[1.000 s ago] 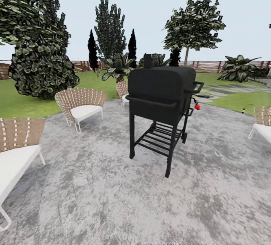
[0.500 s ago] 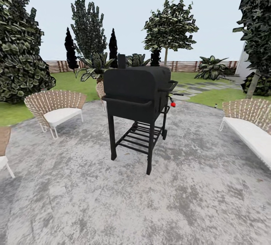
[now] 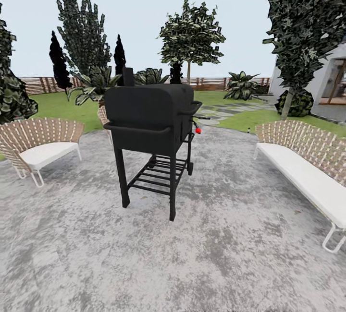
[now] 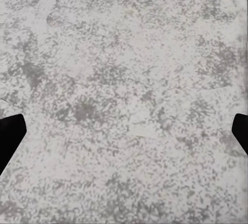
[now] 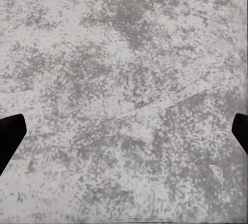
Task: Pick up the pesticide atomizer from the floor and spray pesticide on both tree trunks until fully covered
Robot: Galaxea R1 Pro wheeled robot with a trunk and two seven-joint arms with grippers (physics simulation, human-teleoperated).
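Facing black grill (image 3: 151, 125) on grey patio (image 3: 230, 254), both grippers (fingers spread) empty above stone

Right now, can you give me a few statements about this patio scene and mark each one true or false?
1. A black grill stands on the grey stone patio. True.
2. The grill lies tipped on its side. False: it stands upright on its legs.
3. A long white-cushioned bench stands to the right of the grill, apart from it. True.
4. The left gripper holds a green sprayer. False: its dark fingertips sit far apart at the picture's edges, with bare stone between them.
5. A small red knob shows at the grill's side. True.
6. The right gripper hangs over grass. False: it hangs over grey mottled stone.
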